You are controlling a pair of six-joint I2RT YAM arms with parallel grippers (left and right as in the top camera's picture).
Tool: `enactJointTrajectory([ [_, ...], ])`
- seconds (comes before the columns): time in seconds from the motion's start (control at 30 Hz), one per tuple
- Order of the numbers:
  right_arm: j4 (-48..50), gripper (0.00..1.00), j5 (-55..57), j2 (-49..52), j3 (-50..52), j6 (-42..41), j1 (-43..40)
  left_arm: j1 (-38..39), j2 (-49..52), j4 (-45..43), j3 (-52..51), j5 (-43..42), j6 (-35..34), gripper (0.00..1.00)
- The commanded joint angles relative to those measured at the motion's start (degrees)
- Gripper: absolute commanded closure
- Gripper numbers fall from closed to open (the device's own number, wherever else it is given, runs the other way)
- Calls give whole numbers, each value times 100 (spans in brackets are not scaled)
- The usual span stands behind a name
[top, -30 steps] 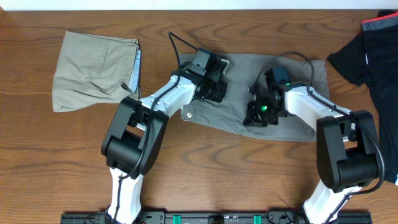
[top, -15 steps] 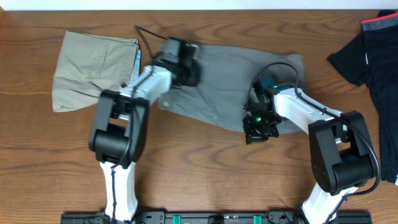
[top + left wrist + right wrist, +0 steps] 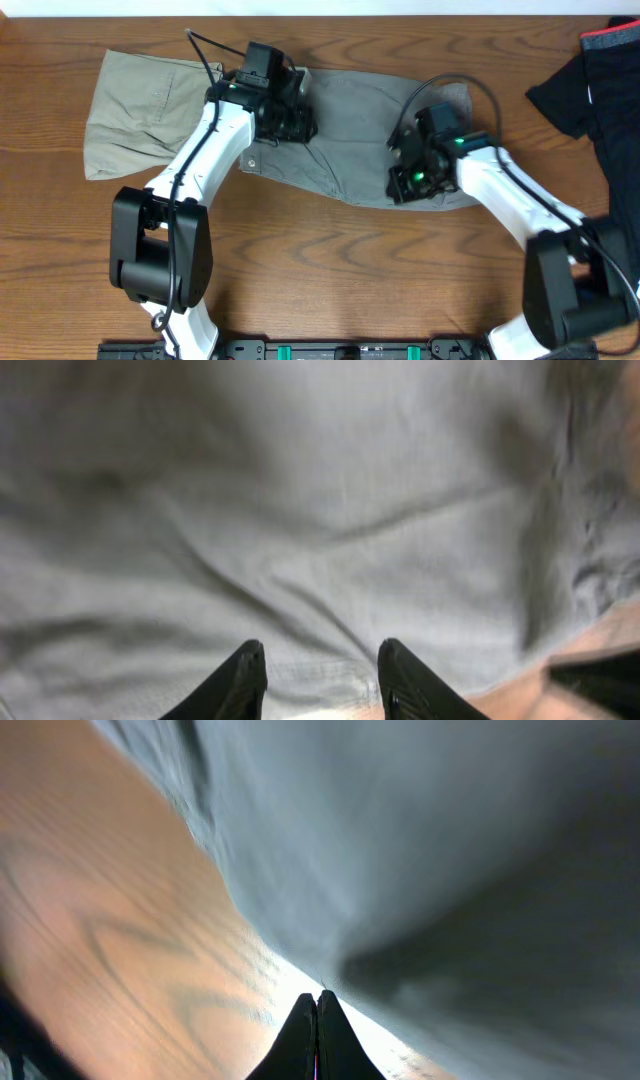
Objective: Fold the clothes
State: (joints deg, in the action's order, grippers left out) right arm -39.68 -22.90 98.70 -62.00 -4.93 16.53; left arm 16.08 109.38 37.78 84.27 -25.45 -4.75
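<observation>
L tool (image 3: pixel 322 685): fingers apart, narrow-to-mid gap, nothing clamped. Tips sit over the grey shorts (image 3: pixel 350 130), and wrinkled cloth fills most of the L wrist view. Contact w/ cloth: can't tell.
L arm (image 3: pixel 200 150): stretched from the near-left base toward the far side, wrist bent to the right, tool over the shorts' left end.

R tool (image 3: pixel 317 1030): fingers pressed together, no gap. The shorts' edge lies below the tips, not pinched. Cloth lies below the tips on the tabletop (image 3: pixel 320 270).
R arm (image 3: pixel 510 195): runs from the near-right base, forearm angled left and away, tool at the near edge of the shorts' right end.

Grey shorts: mid tabletop, far half, lying lengthwise L-R between both tools, mostly flat, a few creases.
Tan shorts (image 3: pixel 150 110): folded, far left, just beside the grey pair's left end. The L arm hides whether they touch.
Black garment (image 3: pixel 600 90): red trim, far-right corner, apart from the grey shorts, partly out of frame.
</observation>
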Motion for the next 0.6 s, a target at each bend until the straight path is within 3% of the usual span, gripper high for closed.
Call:
enactJointTrajectory([
  [0.0, 192, 99, 1193, -157, -2, -1086, -284, -28, 22, 428, 42, 243, -186, 55],
  [0.1, 514, 99, 1937, 20, -2, -1508, -592, -157, 24, 883, 42, 568, -326, 54],
  [0.2, 852, 99, 1987, 378, -2, -1523, -870, -393, 22, 1189, 42, 590, -326, 54],
  [0.33, 1104, 99, 2017, 981, -2, -1523, -1132, -767, 22, 1362, 39, 1097, -348, 37],
  [0.57, 741, 99, 3150, 1759, -2, -1873, -1733, -1322, 24, 1519, 37, 1095, -348, 23],
])
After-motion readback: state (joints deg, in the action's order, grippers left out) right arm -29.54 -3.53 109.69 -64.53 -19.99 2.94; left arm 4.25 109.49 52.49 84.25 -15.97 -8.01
